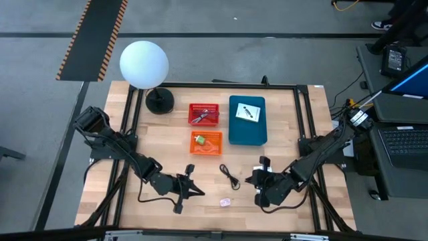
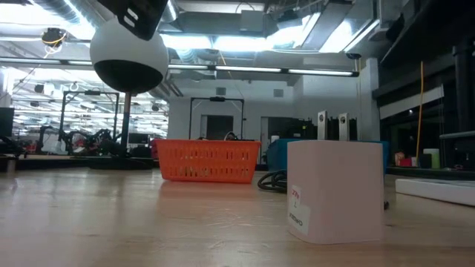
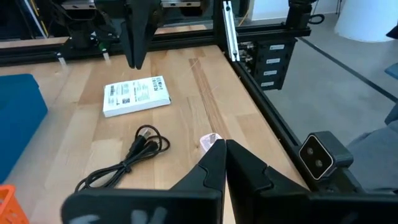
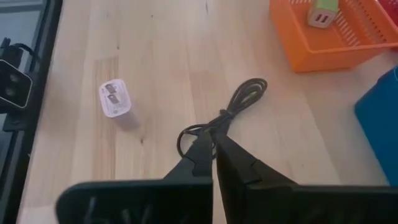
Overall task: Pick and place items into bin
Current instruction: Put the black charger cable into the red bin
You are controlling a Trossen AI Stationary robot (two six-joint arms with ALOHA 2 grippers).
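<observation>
A black cord lies coiled on the wood between my two grippers; it also shows in the right wrist view and the left wrist view. A small white cube-shaped plug lies near the table's near edge, close in the low view. One white printed packet lies flat beside my right gripper. That gripper is shut and hovers just right of the cord. My left gripper is shut, raised and left of the plug. A second packet lies on the blue bin.
A red basket and an orange basket sit mid-table, each holding small things. The white globe lamp stands on its black base at the far left corner. A black frame runs along the table edges. Bare wood lies around the cord.
</observation>
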